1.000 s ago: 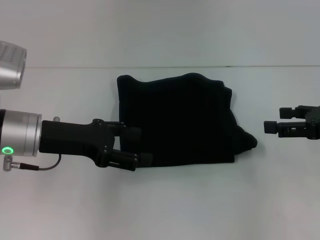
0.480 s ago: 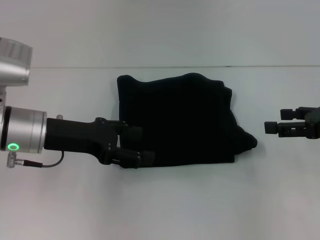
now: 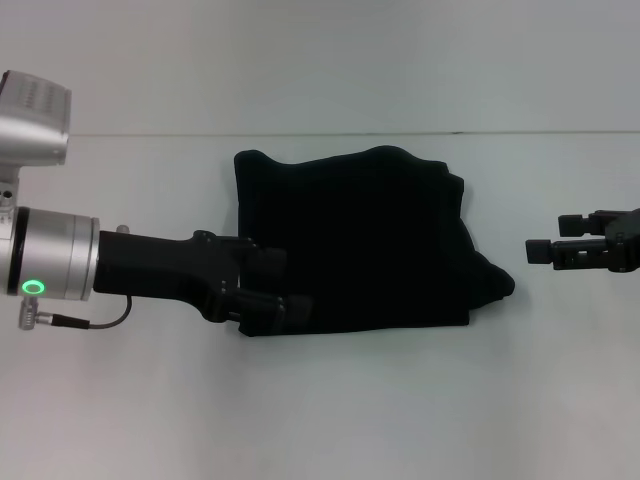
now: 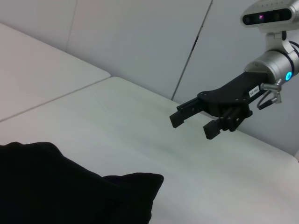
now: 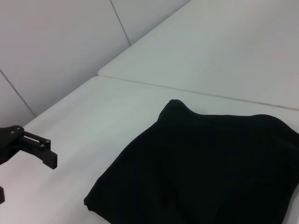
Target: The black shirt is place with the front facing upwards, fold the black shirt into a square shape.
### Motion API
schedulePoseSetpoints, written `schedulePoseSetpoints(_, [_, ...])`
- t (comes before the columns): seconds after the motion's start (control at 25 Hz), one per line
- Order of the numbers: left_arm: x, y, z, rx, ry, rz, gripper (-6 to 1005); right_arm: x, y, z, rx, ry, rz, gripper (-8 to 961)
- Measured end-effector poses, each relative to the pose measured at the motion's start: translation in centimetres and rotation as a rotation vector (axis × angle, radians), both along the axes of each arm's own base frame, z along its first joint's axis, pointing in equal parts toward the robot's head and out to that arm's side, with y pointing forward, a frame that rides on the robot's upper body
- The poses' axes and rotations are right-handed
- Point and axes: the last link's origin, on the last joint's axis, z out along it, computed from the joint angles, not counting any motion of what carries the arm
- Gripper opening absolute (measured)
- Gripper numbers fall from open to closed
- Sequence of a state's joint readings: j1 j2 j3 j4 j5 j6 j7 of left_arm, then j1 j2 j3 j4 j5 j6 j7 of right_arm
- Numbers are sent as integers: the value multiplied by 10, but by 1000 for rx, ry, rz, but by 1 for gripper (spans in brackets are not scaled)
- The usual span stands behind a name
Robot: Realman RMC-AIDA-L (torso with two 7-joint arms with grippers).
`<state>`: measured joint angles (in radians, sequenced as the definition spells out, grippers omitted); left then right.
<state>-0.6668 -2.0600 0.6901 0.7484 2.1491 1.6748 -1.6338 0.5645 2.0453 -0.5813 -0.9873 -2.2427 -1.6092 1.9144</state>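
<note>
Now the left gripper has slid further over the shirt's near-left corner than a second ago; its jaws stand open. The shirt lies folded mid-counter. The right gripper, jaws apart and empty, hovers beyond the shirt's right edge. Pale wall panels rise behind.

Left hand now further right in the head view, still hovering above the black shirt's lower-left corner, fingertips overlapping the cloth. Silver wrist section drawn further into the frame's left side.
</note>
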Motion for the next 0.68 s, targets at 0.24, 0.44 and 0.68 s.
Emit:
schedulePoseSetpoints(0.24, [0,2,0,7,3,12,891,0,0,1,1,-2,3,930])
schedulePoseSetpoints(0.44, [-1,5,0,19,7,31,891,-1,0,1,0,-2,4,930])
schedulePoseSetpoints(0.68, [-2,6,2,24,11,42,891,-1,0,2,2,3,5,930])
